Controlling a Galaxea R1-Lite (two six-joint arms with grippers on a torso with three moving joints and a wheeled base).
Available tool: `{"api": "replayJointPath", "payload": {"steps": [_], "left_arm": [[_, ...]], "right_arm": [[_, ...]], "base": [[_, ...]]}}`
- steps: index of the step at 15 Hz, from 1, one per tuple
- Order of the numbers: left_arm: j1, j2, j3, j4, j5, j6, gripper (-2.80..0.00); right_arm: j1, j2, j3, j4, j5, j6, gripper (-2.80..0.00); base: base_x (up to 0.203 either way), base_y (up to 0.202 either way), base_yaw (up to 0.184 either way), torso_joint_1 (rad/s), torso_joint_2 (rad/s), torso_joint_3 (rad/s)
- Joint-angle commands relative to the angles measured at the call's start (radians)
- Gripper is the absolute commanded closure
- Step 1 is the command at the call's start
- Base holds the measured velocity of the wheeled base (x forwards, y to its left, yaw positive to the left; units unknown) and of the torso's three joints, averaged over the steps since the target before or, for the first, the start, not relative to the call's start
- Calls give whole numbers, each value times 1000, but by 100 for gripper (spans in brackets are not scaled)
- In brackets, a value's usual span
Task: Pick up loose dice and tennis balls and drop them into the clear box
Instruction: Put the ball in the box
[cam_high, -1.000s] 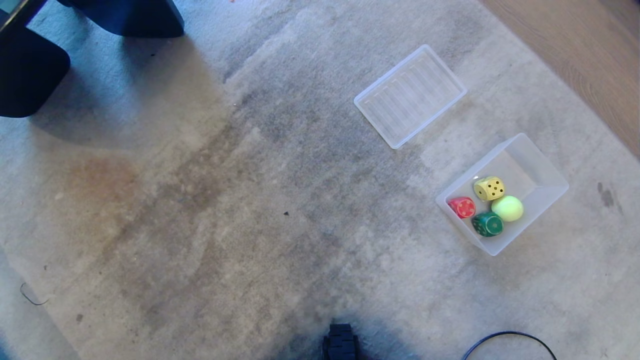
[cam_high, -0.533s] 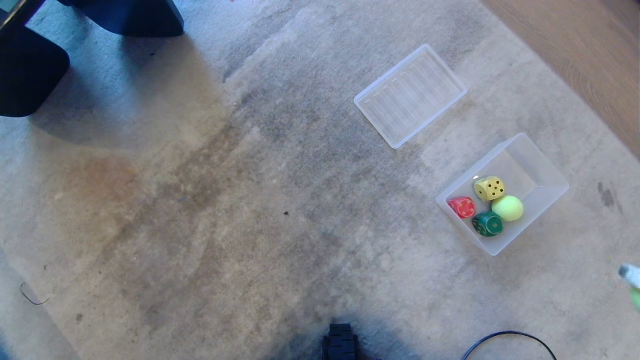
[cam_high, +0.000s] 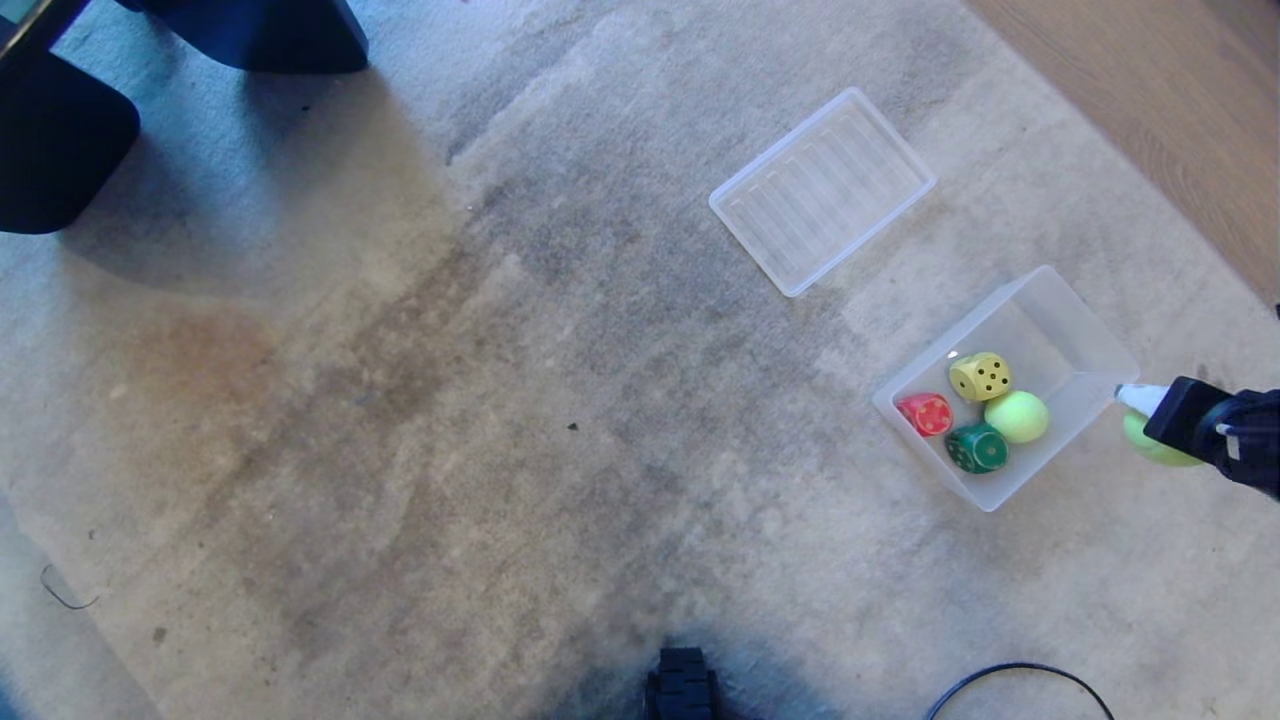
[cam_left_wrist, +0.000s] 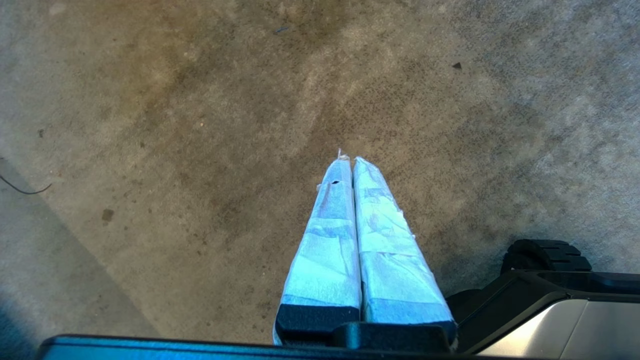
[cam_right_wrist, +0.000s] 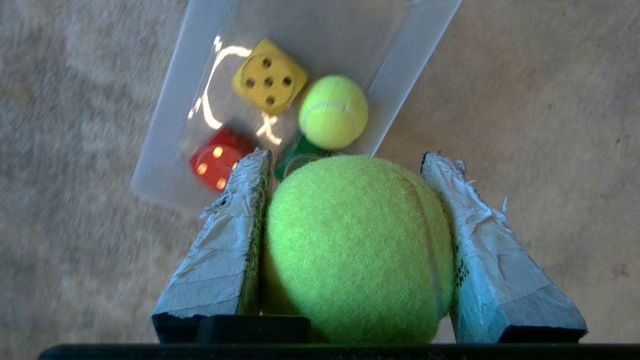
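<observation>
The right gripper jaws clench 1 tennis ball just beside the clear box, which holds 3 dice and another ball. The left gripper jaws are closed, empty.

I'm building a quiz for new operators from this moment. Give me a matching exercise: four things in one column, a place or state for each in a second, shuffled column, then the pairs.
Things
1. held tennis ball
2. yellow die
3. ribbed clear tray
4. left pincer

Places or states
A. shut, holding nothing, over bare carpet
B. inside the clear box, five pips facing up
C. clamped in the right pincer, just outside the box
D. lying on the carpet beyond the box

Pairs: 1-C, 2-B, 3-D, 4-A
</observation>
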Motion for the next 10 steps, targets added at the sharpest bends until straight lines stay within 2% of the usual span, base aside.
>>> {"api": "replayJointPath", "payload": {"steps": [1, 4, 6, 10], "left_arm": [[0, 0, 0, 0, 0, 0, 0], [0, 0, 0, 0, 0, 0, 0], [0, 0, 0, 0, 0, 0, 0], [0, 0, 0, 0, 0, 0, 0]], "right_arm": [[-55, 134, -58, -30, 43, 6, 0], [-60, 191, -90, -50, 45, 12, 0], [-59, 238, -98, -116, 53, 26, 0], [-56, 271, -151, -123, 58, 25, 0]], "base": [[0, 0, 0, 0, 0, 0], [0, 0, 0, 0, 0, 0], [0, 0, 0, 0, 0, 0], [0, 0, 0, 0, 0, 0]]}}
